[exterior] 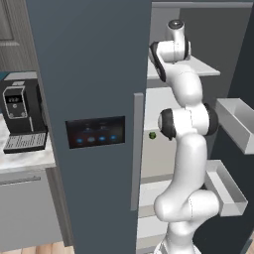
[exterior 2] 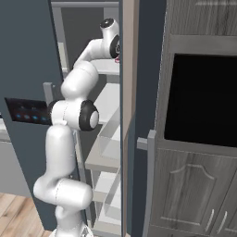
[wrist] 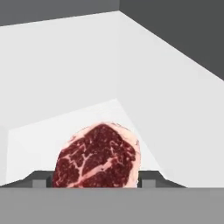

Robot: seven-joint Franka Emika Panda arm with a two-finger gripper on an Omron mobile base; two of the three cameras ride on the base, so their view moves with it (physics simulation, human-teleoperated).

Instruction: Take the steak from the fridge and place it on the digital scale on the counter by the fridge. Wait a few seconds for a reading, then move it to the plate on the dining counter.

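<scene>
Right up against the hand camera is the flat red slab of raw steak with pale marbling (wrist: 97, 156), sitting dead centre between the two small dark fingertips of the claw (wrist: 94, 183), one tip poking out on each side of it. The jaws look pulled in snug against the meat's edges, so I'd call it clamped on the steak, though you can't see the actual contact since the meat hides the pads. The steak is on a white shelf (wrist: 52, 131) in the upper part of the tall slate-grey fridge (exterior: 89, 74), near the back corner where the white walls meet. It's roundish, slightly wider across than deep in the hand view, and that wide axis runs straight across the gap between the fingers. So there's no reaching left: the meat lies right in line with the claw, and my guess is the next move is just lift a touch and pull straight back out the way the arm came in, minding the shelf lip. From the left base view the white arm with dark joints (exterior: 186, 149) snakes up into the open compartment, past the grey door bins (exterior: 238, 124). Off to the left, the black coffee machine (exterior: 20, 111) sits on the marbled white-grey counter (exterior: 30, 158), which is where the steak has to go.
</scene>
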